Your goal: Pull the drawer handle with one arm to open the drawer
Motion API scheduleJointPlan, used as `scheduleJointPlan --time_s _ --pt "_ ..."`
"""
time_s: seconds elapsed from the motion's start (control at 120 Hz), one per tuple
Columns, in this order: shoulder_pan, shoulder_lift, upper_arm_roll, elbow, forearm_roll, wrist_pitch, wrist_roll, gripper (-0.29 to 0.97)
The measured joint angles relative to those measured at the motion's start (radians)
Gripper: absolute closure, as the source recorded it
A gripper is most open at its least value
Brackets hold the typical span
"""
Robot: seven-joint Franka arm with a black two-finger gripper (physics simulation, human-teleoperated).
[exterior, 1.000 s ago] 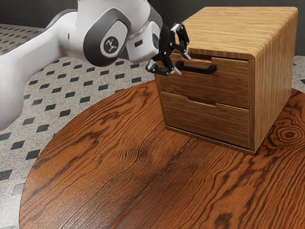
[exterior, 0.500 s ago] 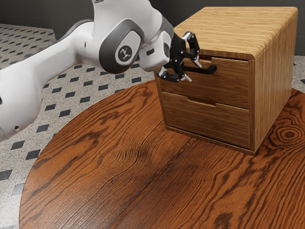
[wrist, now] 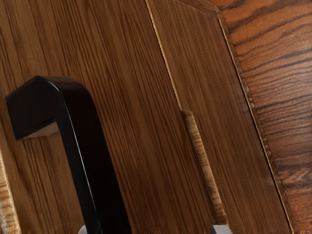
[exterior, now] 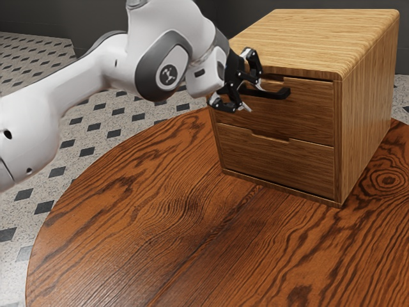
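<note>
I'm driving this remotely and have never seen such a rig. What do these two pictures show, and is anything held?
The machine is a white jointed robot arm ending in a black two-finger gripper. The exterior view comes from a camera at the arm's side; the wrist view comes from a camera on the hand, close to the drawer fronts. On the round dark wooden table stands a light wooden two-drawer cabinet. Its top drawer carries a black bar handle, and the wrist view shows that handle close up. The gripper is open, one finger above and one below the handle's end, so nothing is held. The top drawer looks shut.
</note>
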Motion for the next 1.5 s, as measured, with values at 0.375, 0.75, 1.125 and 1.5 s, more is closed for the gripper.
scheduleJointPlan --time_s 0.375,0.75,1.125,1.5 --pt "-0.008 0.010 0.010 0.004 0.000 0.000 0.004 0.42" --pt "-0.007 0.008 0.008 0.005 0.000 0.001 0.006 0.50" --pt "-0.001 -0.013 0.008 -0.023 -0.002 0.001 0.007 0.55" --pt "0.005 -0.058 0.015 -0.080 -0.006 0.000 0.006 0.59"
